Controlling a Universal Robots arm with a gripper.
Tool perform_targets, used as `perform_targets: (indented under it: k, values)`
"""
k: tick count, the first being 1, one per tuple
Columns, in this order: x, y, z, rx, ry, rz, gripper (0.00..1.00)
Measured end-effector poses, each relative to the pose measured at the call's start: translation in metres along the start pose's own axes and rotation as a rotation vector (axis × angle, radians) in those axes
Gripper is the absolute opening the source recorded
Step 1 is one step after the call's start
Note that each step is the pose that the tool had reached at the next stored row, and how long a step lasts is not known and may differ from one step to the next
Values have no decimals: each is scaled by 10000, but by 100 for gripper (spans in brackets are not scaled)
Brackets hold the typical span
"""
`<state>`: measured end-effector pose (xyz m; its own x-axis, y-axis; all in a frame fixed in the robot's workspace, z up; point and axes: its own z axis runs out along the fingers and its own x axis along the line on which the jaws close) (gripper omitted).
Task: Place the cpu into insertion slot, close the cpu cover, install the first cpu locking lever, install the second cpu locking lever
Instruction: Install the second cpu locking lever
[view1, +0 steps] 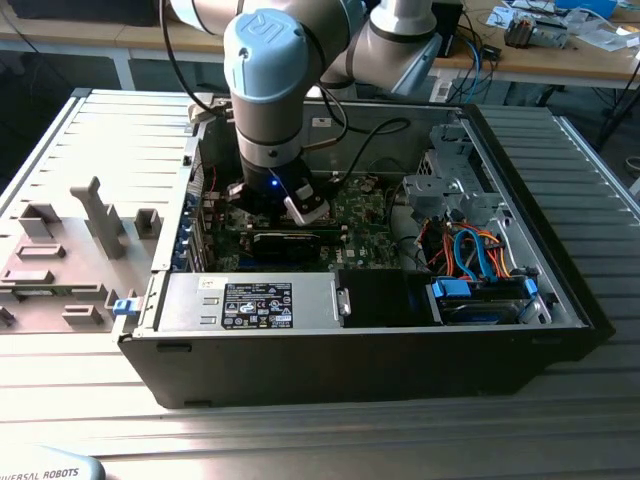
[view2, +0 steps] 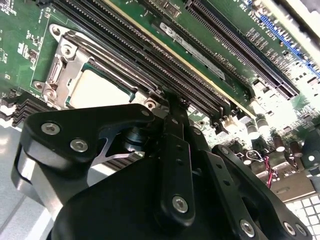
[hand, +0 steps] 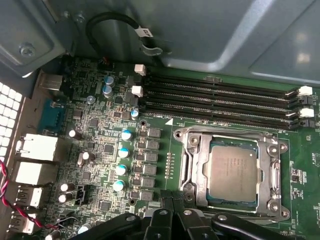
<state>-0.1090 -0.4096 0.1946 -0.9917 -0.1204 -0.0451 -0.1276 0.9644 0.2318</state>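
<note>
In the exterior view the arm reaches down into the open computer case (view1: 560, 300), which lies on the slatted table (view1: 100, 150). The gripper (view1: 290, 205) hangs low over the motherboard (view1: 375, 235), toward the exterior view's left half of the case, beyond the grey power supply box (view1: 250, 300) at the near wall. Whether its fingers are spread or closed cannot be told from here.

In the second wrist view the black gripper (view2: 172, 102) stands just beside the socket, its fingers drawn close together into a narrow tip with nothing held between them. The cpu (view2: 97, 90) lies flat in the socket, and the cpu cover (view2: 62, 70) frames it.

In the first wrist view the cpu (hand: 232, 172) sits square in its slot, with the cpu cover (hand: 192, 167) lying down around it, its window showing the chip's metal top. The memory slots (hand: 220, 100) run just beyond.

Judging from this, the chip is seated and the cover is down, so the locking levers appear to be the work in hand. Doing that well would call for a steady push along the lever's own arc, keeping the tip off the chip and the memory slots.
</note>
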Motion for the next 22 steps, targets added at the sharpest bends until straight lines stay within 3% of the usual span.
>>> perform_targets:
  k: [7, 11, 13, 15, 17, 20, 22]
  values:
    - [-3, 9, -67, 17, 0, -3, 11]
    - [-39, 15, -111, 110, 29, 1, 11]
    - [-95, 15, -109, 263, 84, 8, 11]
    - [-151, 30, -103, 483, 139, 10, 11]
    - [-233, 79, -87, 797, 220, 14, 11]
    - [-303, 136, -70, 1003, 280, 20, 11]
    - [-346, 165, -61, 1083, 312, 23, 11]
